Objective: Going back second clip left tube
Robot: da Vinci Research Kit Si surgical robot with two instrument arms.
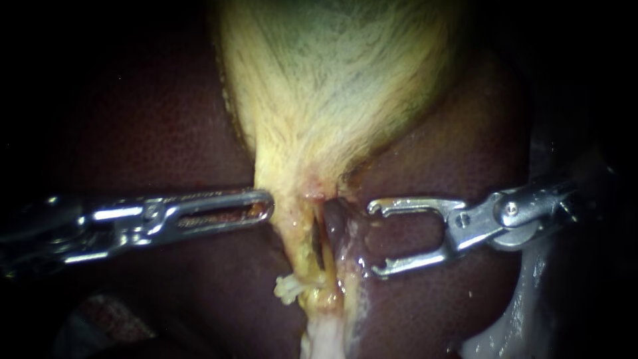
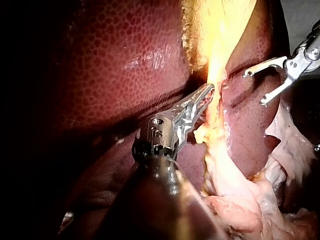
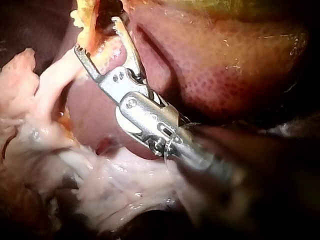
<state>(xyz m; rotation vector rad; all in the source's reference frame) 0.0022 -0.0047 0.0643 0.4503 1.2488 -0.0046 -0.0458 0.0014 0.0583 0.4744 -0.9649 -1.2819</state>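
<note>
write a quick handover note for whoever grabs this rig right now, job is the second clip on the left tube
Left instrument: pincer shut, holding the edge of the yellowish stalk below the gallbladder.
Right instrument: pincer wide open beside the stalk, nothing between its halves, over the liver.
Done: no clip can be confirmed; a dark sliver shows in the stalk, unclear what it is.
Left: probably draw the right pincer back, away from the left tube.
</note>
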